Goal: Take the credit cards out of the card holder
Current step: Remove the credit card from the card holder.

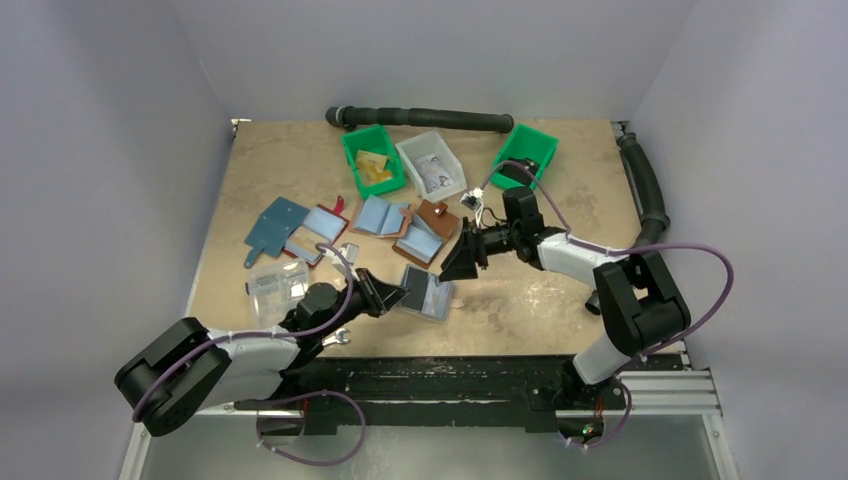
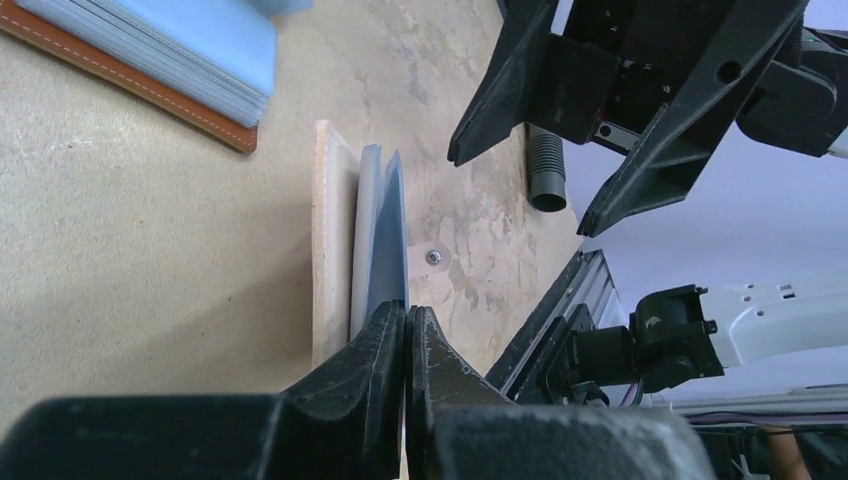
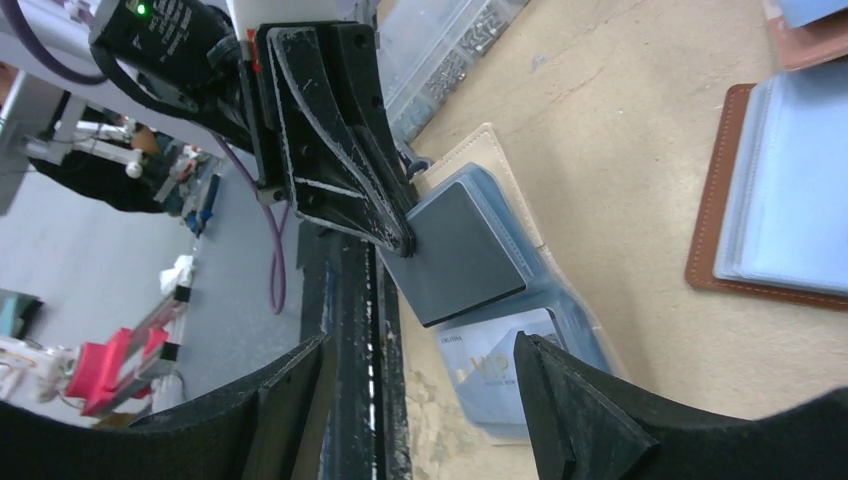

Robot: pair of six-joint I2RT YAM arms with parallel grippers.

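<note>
The card holder is held up off the table near the front edge, its whitish rim and translucent sleeve showing. My left gripper is shut on the corner of the dark grey credit card, which is still in the holder. The light blue credit card, printed VIP, still lies in the sleeve. My right gripper hovers just above and behind the holder, open with nothing between its fingers.
Brown wallets with blue lining lie behind the holder, and a grey-blue wallet and a clear plastic box lie to the left. Green bins, a white bin and a black hose stand along the back.
</note>
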